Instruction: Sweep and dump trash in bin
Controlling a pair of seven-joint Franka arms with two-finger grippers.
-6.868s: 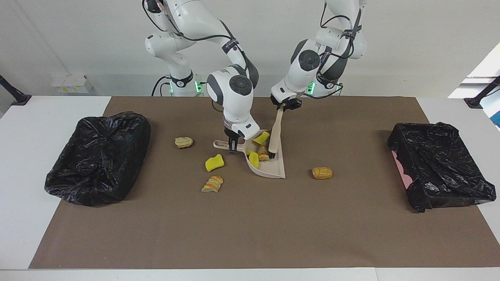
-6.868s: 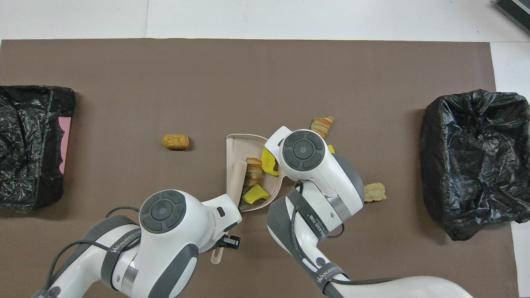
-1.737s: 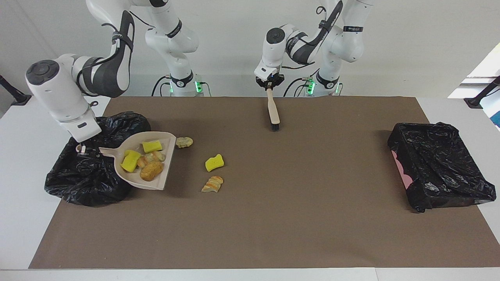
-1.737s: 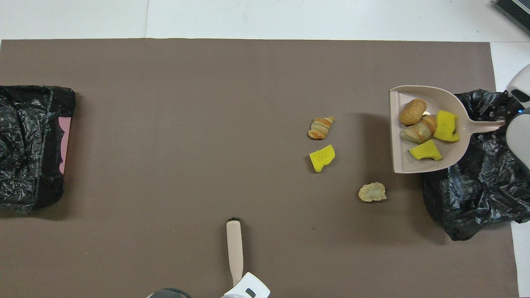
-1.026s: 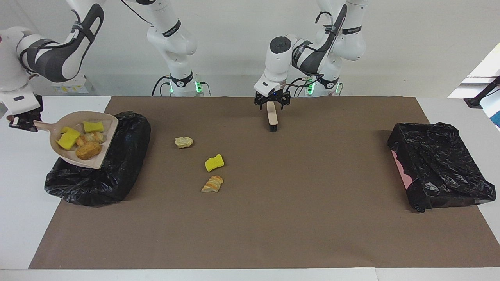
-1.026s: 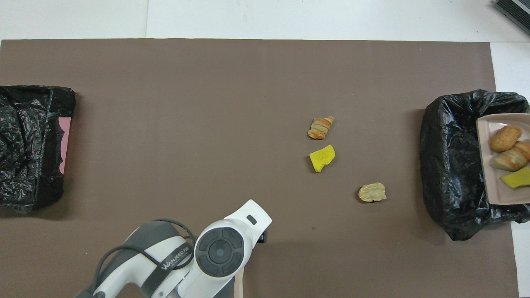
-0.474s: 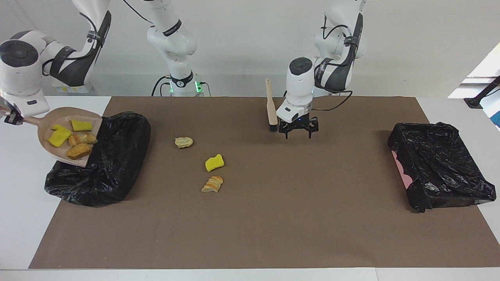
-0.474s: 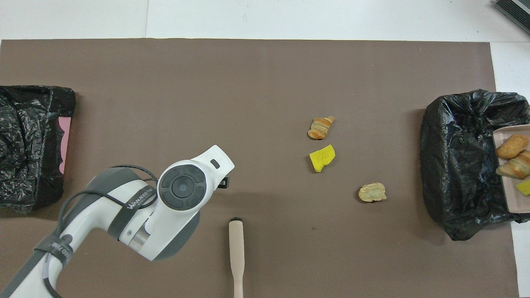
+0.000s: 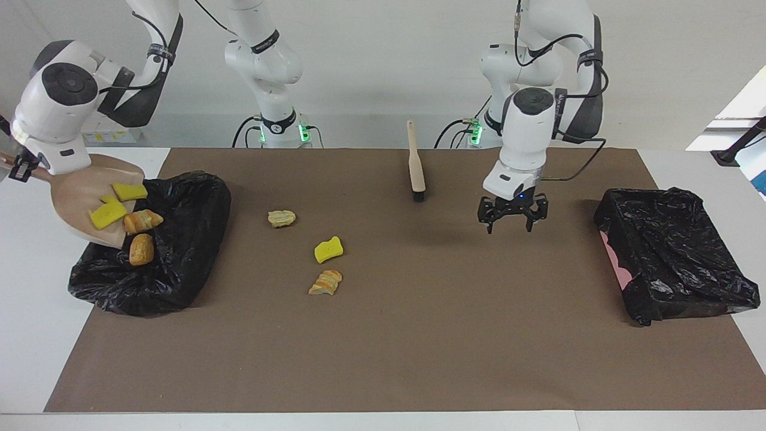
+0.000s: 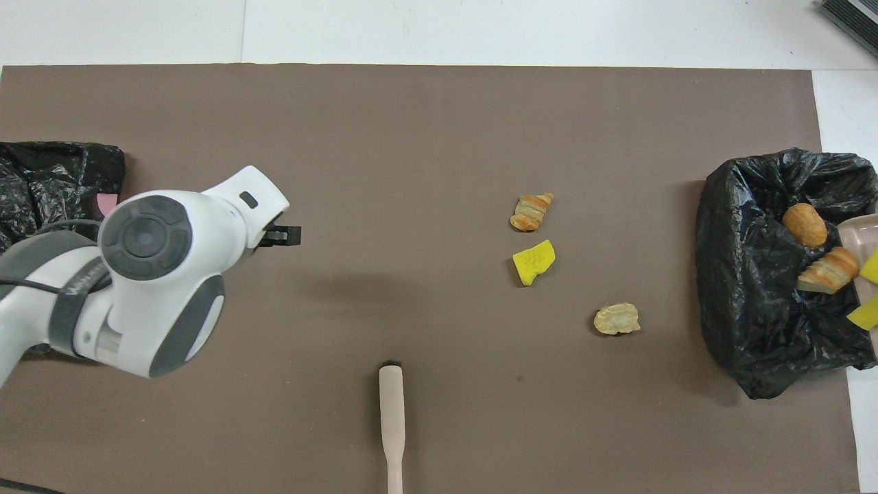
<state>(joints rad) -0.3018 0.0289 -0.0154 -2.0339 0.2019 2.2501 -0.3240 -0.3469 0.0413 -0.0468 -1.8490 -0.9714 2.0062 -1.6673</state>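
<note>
On left arm [image 10: 82,302]: wording illegible.

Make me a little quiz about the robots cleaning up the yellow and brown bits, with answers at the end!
1. True or false: the brush is held by the left gripper.
2. How many scraps lie on the brown mat?
A. one
B. three
C. five
3. What does the right gripper hold tilted over the black bin?

Key
1. False. The brush lies on the mat near the robots; the left gripper is open and holds nothing, over the mat nearer the other black bin.
2. B: a pale lump, a yellow sponge chunk and a striped bread piece.
3. The dustpan; a brown lump is tumbling from it into the bin.
</note>
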